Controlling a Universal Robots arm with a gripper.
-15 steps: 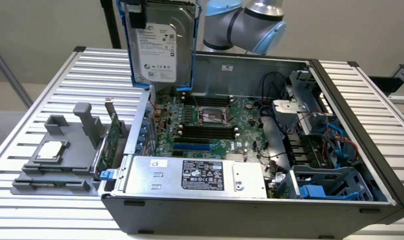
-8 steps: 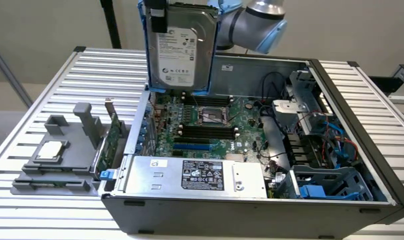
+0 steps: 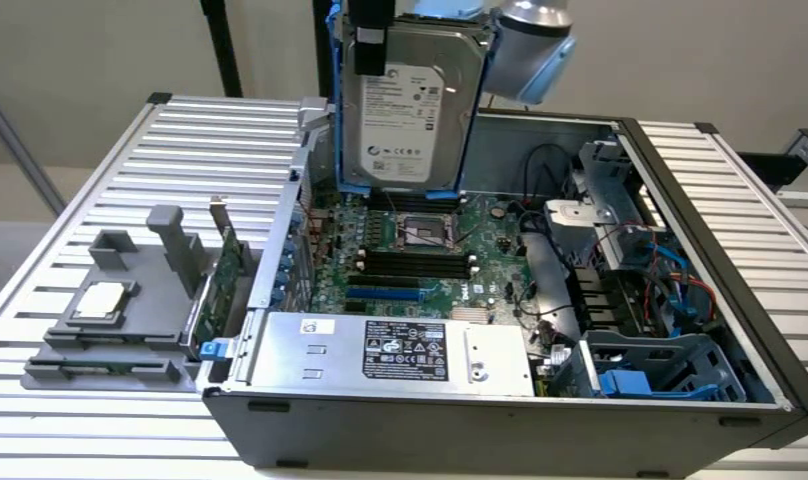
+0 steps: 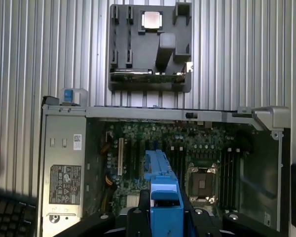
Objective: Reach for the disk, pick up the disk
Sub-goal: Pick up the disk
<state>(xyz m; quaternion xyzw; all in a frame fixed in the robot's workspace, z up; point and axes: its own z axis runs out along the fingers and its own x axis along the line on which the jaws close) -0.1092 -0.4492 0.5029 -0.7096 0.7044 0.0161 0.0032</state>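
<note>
We have the disk (image 3: 407,110) clamped in the tool (image 3: 372,45), hanging on edge, label facing the exterior camera, above the open PC case (image 3: 511,420) at its 12 o'clock end, clear of the motherboard (image 3: 418,250). In the wrist view the fingers (image 4: 144,207) pinch the blue carrier rail (image 4: 163,197). Risk as we judge it: the grip is on the rail only, so plastic flex or a jerk could let the drive slip onto the CPU socket (image 3: 424,232).

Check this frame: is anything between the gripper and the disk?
Nothing. In the exterior view the gripper is clamped on the upright disk, held above the open computer case. In the wrist view the fingers grip its blue rail directly.
</note>
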